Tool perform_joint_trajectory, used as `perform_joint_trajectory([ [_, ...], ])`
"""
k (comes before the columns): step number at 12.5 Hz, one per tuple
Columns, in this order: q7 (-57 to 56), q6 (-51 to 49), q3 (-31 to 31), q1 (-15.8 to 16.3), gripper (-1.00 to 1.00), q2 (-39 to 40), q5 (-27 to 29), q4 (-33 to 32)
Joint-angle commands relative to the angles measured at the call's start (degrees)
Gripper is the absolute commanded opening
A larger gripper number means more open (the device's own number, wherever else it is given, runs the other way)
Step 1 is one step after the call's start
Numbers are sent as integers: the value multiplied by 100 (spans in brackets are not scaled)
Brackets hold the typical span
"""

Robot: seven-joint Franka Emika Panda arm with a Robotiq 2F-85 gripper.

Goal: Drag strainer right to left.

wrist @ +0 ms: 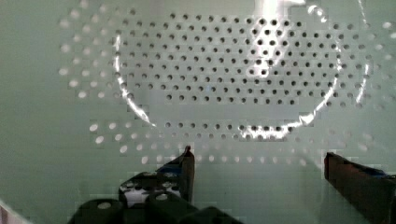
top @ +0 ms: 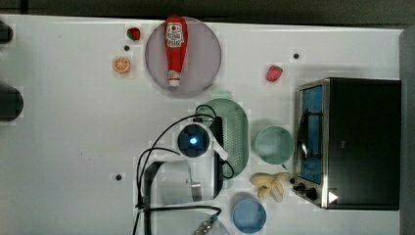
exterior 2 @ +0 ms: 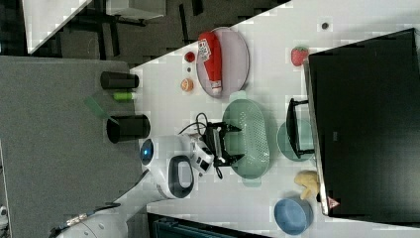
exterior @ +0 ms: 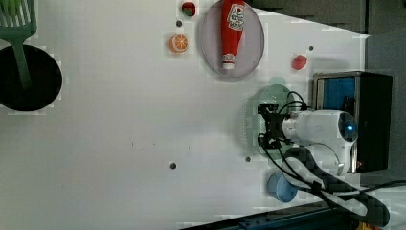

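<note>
The spread gripper (exterior 2: 236,144) was held over the strainer (exterior 2: 250,134), its long axis lying across the leftward pull in the top view.

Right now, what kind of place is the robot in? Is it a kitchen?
Probably a pretend kitchen on a white table: there's a toaster oven, a ketchup bottle on a plate, and a mint-green strainer beside bowls.

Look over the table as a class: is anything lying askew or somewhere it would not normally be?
The ketchup bottle lies flat on its side across the grey plate instead of standing. Loose toy food is scattered on the table: strawberries, an orange slice, a piece of ginger root. Nothing looks spilled or broken.
</note>
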Motion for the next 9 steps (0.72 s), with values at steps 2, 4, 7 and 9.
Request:
perform_joint_trajectory([
  [2,681,15,130,382,100,39,52,80],
  [4,800,10,130,602,100,93,52,140],
  [7,1106,4,132,940,100,250,53,320],
  [9,1533,-6,133,1181,100,388,54,480],
])
